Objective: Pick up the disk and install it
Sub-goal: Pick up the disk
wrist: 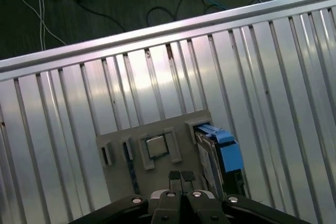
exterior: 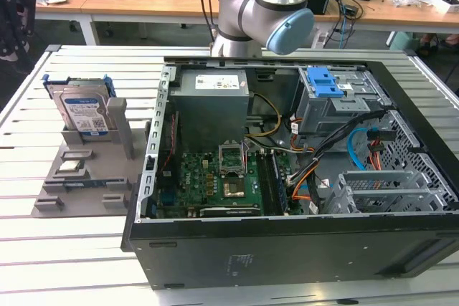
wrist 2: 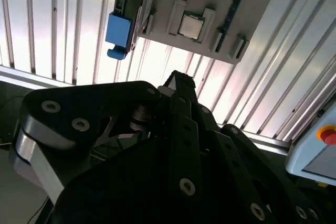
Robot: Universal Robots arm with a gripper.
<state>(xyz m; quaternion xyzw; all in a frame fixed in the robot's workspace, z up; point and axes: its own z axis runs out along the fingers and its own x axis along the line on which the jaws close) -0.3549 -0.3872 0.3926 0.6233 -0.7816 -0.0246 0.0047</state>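
One silver disk with a blue-and-white label stands on edge in its blue carrier. It is slotted upright into a grey holder on the slatted metal table, to the exterior view's left of the open computer case and apart from it. A small square chip lies flat in the same holder, near the foot of the disk. In the first wrist view the tool hangs above the holder with its two tips pressed together and holding nothing. The tips appear to line up between the chip and the disk, touching neither. The arm rises behind the case in the exterior view. Judging from this, the step in hand is the approach for the pick-up. To do it well, the tool would need to spread wide enough to pass over the disk's thin upper edge. It would also need to centre over that edge rather than over the chip, and turn so its tips face the two flat sides. An even grip and a lift straight along the slot should keep the disk from jamming or tipping the holder.
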